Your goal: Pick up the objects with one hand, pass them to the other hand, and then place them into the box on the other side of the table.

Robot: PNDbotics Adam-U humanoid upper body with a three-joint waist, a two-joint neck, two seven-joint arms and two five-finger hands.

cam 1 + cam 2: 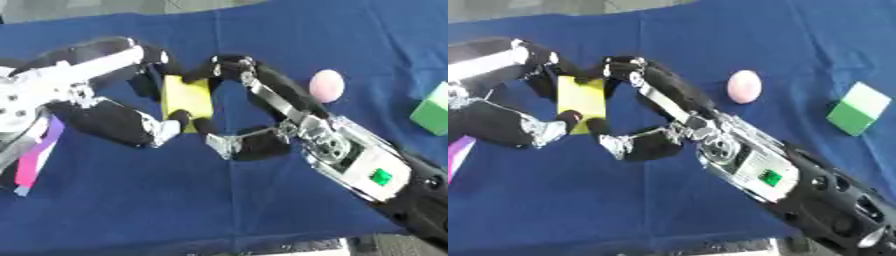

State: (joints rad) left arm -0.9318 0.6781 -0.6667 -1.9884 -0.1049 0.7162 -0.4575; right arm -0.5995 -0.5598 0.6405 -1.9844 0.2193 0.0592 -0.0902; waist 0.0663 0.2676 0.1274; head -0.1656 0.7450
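A yellow block (pixel 185 97) is held upright above the blue table (pixel 175 200), left of centre, between both hands. My left hand (pixel 52 87) comes in from the left, one finger curled over the block's top left corner and the thumb (pixel 166 127) pressed against its lower edge. My right hand (pixel 337 142) reaches in from the lower right. Its long finger (pixel 262 87) curls onto the block's top right corner and its thumb (pixel 232 142) bends up under the bottom. The block's back face is hidden.
A pink egg-shaped thing (pixel 326 85) lies right of the right hand's fingers. A green block (pixel 431 112) sits at the far right edge. A pink and purple strip (pixel 37 157) shows under the left arm at the left edge.
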